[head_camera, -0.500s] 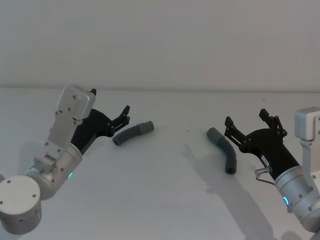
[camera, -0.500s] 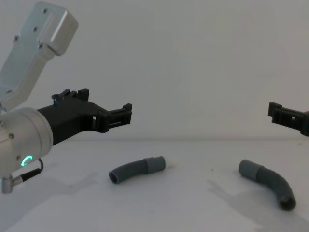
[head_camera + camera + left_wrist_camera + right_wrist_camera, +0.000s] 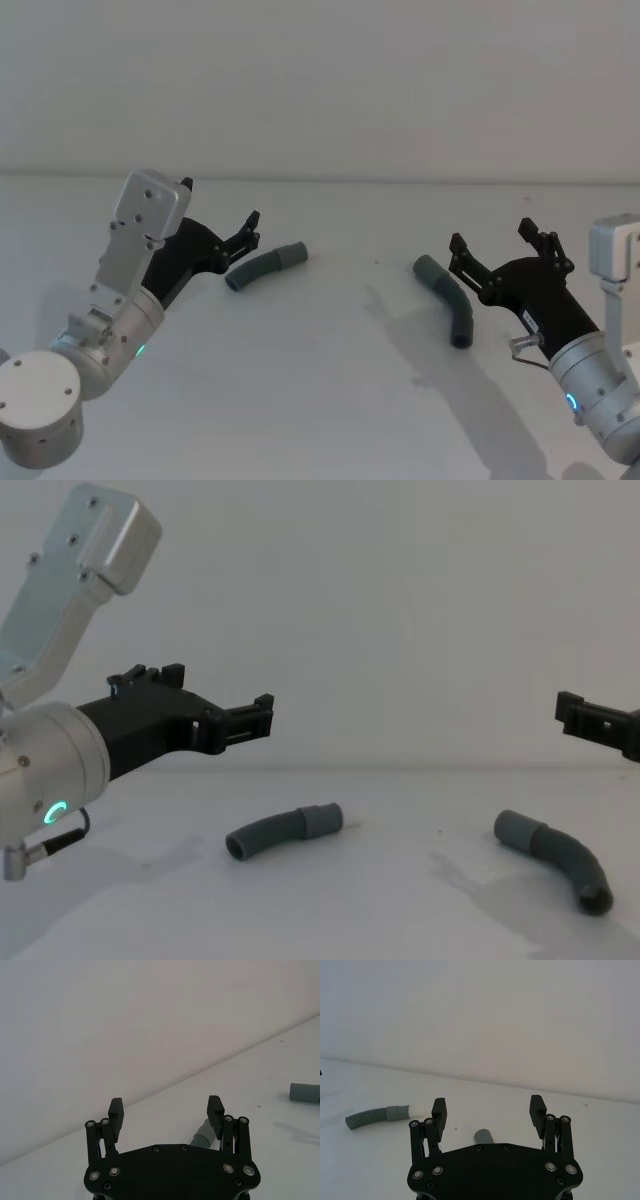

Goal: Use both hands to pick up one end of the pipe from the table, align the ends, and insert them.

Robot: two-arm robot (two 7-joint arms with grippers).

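— Starting with the left gripper (image 3: 166, 1110)?
— Hanging above the left of the surface (image 3: 320, 400), fingers (image 3: 216, 1110) spread wide, gripping nothing. Down on the surface, just right of those fingers: the left pipe piece (image 3: 262, 265), left cuff (image 3: 292, 253) toward the right, whitish tip (image 3: 416, 1109) poking out of it.
— And over by the right gripper (image 3: 492, 240)?
— Likewise raised, at the right, fingers wide apart and empty. Just left of them, flat on the surface: the right pipe piece (image 3: 452, 300), right cuff (image 3: 428, 267) at its far end, ribbed tail bending near. Touching neither finger. Well apart from the other piece.
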